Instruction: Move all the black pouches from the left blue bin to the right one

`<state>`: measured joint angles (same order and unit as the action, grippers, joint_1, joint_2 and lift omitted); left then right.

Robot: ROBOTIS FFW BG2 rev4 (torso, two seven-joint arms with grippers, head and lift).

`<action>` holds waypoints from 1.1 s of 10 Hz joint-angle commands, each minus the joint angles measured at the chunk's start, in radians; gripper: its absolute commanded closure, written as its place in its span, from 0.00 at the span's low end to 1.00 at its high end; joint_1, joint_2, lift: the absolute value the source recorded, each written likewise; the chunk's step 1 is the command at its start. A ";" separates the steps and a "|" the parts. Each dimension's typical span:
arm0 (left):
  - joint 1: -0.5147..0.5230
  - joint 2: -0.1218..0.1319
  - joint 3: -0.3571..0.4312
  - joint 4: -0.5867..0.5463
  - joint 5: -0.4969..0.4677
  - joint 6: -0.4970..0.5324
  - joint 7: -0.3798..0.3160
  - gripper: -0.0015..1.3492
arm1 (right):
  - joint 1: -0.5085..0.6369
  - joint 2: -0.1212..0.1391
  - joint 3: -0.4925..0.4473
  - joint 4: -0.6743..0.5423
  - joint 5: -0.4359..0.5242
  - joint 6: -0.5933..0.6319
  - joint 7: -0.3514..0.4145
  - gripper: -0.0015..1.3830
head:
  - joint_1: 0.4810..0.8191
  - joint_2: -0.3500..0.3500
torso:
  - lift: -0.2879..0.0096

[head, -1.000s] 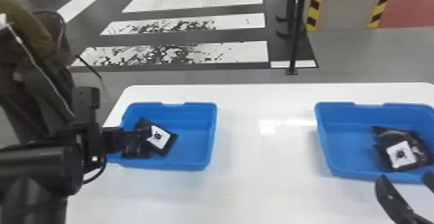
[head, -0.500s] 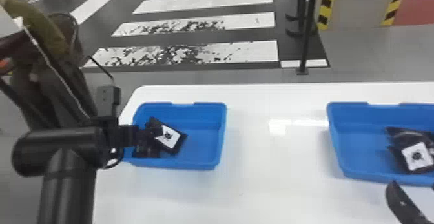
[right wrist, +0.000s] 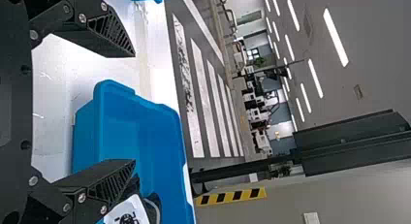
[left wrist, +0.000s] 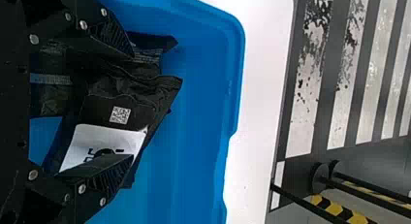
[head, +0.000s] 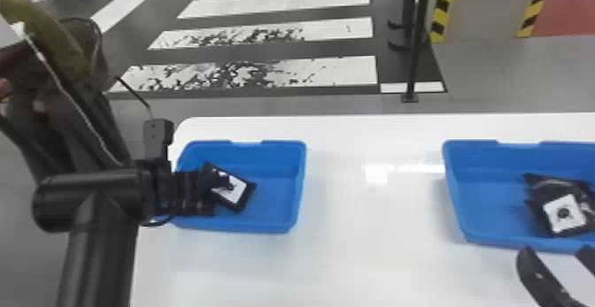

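1. Two blue bins in the head view: left bin [head: 274, 228] has shiny black pouches [head: 248, 192] bunched left, bare floor to their right. Left gripper [head: 214, 194] is over them; right gripper [head: 556, 252] is by the near rim of the right bin [head: 496, 239], more black pouches inside. Loads of open white table [head: 363, 239] between.
2. Left wrist view: fingers spread, crinkly pouch under them, white label, overlapping another.
3. Right wrist view: fingers wide apart too.
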<state>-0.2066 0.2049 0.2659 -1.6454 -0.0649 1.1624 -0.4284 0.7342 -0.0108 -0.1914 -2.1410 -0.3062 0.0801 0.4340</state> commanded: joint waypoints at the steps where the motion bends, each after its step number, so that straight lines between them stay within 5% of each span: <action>1: -0.012 0.001 -0.003 0.034 0.009 0.003 -0.003 0.53 | -0.003 0.000 0.000 0.007 -0.011 0.001 0.002 0.19 | 0.63 0.77 | 0.50; 2: -0.012 0.001 -0.011 0.034 -0.001 -0.009 -0.006 0.76 | -0.003 0.000 0.002 0.009 -0.017 0.003 0.002 0.19 | 0.63 0.77 | 0.50; 3: -0.012 0.002 -0.013 0.034 -0.019 -0.006 -0.015 0.83 | -0.003 0.000 0.002 0.012 -0.025 0.006 0.003 0.19 | 0.63 0.77 | 0.50; 8: 0.042 0.008 -0.043 -0.079 0.059 -0.024 -0.041 0.84 | -0.003 -0.001 0.002 0.022 -0.049 0.023 0.009 0.19 | 0.63 0.72 | 0.50; 11: 0.182 0.005 0.003 -0.290 0.175 -0.051 -0.067 0.85 | -0.008 -0.001 0.006 0.022 -0.073 0.045 0.020 0.19 | 0.63 0.70 | 0.50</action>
<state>-0.0610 0.2125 0.2559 -1.8852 0.0770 1.1176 -0.4948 0.7288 -0.0123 -0.1861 -2.1187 -0.3723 0.1166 0.4534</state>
